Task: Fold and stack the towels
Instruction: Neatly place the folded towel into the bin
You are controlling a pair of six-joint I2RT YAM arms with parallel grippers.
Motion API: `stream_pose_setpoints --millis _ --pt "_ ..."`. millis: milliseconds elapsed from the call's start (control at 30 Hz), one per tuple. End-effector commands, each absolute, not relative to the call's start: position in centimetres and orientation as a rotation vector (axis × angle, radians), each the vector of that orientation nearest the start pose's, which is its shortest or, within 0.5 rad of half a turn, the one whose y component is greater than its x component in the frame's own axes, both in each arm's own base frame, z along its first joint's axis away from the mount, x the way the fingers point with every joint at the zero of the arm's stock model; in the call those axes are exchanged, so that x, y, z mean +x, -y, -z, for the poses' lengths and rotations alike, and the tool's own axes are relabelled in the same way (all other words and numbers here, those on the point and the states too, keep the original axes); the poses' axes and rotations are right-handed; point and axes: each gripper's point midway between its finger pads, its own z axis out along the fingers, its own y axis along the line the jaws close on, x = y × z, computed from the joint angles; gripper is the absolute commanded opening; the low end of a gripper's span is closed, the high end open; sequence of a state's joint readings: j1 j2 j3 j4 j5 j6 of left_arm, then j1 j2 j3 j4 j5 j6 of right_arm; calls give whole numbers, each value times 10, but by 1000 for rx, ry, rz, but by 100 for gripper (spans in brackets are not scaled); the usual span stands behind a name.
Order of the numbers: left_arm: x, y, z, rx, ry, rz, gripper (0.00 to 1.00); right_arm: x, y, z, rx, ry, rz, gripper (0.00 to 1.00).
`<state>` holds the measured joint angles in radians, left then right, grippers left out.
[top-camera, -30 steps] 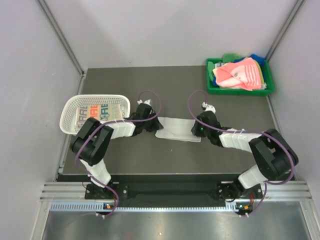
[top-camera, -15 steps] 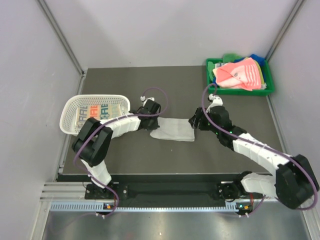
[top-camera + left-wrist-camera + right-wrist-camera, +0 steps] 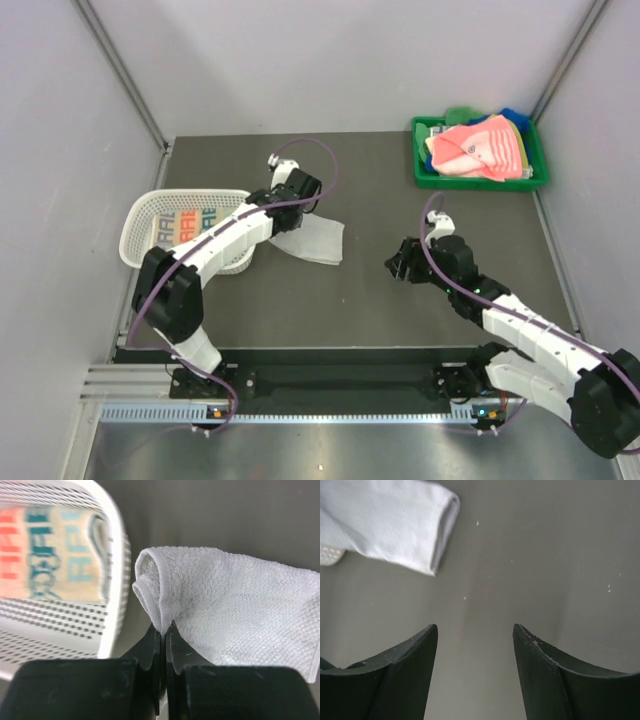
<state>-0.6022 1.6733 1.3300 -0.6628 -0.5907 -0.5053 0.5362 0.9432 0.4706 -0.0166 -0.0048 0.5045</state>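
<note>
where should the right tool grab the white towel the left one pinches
Probably the free folded edge of the towel, coming low from its right: the left tool pinches the opposite bunched end, and the open right tool faces that edge.

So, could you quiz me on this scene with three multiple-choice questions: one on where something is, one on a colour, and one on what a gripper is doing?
1. Where is the towel with coloured letters?
A) on the metal rail by the arms' bases
B) draped over an arm
C) in the white basket

2. What colour is the tray holding the pink towel?
A) green
B) red
C) yellow

3. What is the left gripper doing?
A) spread wide open over bare table
B) shut on the grey-white towel
C) out of every view

Answers:
1: C, the letters show inside the basket at the table's left.
2: A, its walls are plainly green.
3: B, the left wrist view shows its fingertips pressed together on a pinch of the cloth.
</note>
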Motion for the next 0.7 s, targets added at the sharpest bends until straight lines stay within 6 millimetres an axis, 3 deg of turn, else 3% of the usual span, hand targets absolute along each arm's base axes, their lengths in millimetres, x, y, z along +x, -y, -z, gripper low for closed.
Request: stream_pose_setpoints --millis 0,67,167,267,333,367,667 --pt "368 111 -184 -134 -2245 -456 0 253 -185 -129 -103 -2073 -672 62" --pt "371 98 -195 -164 -2218 -461 0 250 -181 -121 -134 -2084 -643 62" --pt "379 61 -201 -261 -2192 -489 0 247 -177 -109 -153 -2100 -619 62" --pt "381 39 -205 -312 -2155 -522 0 239 -185 -100 -171 -2122 -674 62" --pt "380 17 -203 -343 -2144 -577 0 235 -186 -91 -195 -2150 -669 61" --pt "385 4 -211 -388 -2097 -566 0 234 -186 -88 -197 -2161 -663 61" --pt "389 -57 -190 -443 -2125 -546 0 231 -185 -83 -202 -2171 -665 61"
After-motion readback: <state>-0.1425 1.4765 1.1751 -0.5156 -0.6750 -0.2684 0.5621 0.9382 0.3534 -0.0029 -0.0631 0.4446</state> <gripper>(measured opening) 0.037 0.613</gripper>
